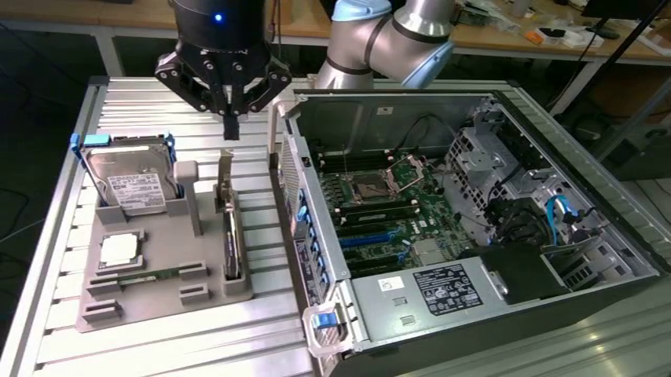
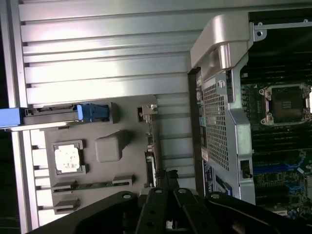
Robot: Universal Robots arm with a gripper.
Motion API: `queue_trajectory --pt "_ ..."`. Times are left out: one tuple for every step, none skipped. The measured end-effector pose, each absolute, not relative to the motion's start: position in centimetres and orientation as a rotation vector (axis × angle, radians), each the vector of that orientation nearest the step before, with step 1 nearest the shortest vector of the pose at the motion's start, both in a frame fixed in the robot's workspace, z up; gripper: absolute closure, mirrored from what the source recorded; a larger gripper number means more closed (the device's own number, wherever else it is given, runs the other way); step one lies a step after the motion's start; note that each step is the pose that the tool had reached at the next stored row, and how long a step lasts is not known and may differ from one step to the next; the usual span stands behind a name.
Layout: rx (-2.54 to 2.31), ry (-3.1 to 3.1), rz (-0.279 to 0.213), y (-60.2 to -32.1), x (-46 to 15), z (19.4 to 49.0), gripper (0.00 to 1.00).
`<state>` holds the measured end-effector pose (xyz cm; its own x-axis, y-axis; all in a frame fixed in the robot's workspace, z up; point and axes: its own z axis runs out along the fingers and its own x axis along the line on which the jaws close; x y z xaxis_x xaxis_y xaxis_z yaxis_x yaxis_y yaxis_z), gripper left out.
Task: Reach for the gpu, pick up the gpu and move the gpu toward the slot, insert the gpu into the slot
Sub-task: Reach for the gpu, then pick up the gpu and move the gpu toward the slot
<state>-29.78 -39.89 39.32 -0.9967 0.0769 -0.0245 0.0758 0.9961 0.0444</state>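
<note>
Gripper (image 1: 231,124) hovers near gpu (image 1: 229,236), not touching; jaws pinched together, empty. Card on edge, likely light, stiff, fragile. Take by top edge.

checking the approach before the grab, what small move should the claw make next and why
Probably lower the claw toward the gpu, which stands on edge, untouched, in the gray holder; the claw hangs high above the card, roughly over it.

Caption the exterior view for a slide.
Gripper hovers above the gpu standing on edge in its gray fixture, beside the open computer case.
</note>
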Motion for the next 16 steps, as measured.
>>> queue_trajectory --pt "0.119 3.113 0.068 -39.9 -30.0 39.3 0.89" --pt "0.119 3.112 0.068 -39.9 -30.2 39.3 0.89" --pt "0.119 3.112 0.068 -39.9 -30.5 39.3 0.89" --pt "0.119 3.112 0.068 -39.9 -30.7 39.3 0.89" --pt "0.119 3.113 0.068 -39.9 -31.0 39.3 0.89" --pt "0.119 3.112 0.068 -39.9 -31.2 39.3 0.89" --pt "0.119 3.112 0.068 -39.9 -31.4 39.3 0.89" --pt "0.119 3.112 0.068 -39.9 -31.6 39.3 0.89" --pt "0.119 3.112 0.068 -39.9 -31.7 39.3 0.89" --pt "0.119 3.112 0.068 -39.9 -31.7 39.3 0.89" --pt "0.119 3.112 0.068 -39.9 -31.7 39.3 0.89" --pt "0.119 3.112 0.068 -39.9 -31.7 39.3 0.89" --pt "0.119 3.112 0.068 -39.9 -31.7 39.3 0.89" --pt "0.118 3.112 0.068 -39.9 -31.7 39.3 0.89" --pt "0.114 3.113 0.068 -39.9 -31.7 39.3 0.89" --pt "0.105 3.113 0.068 -39.9 -31.7 39.3 0.89"
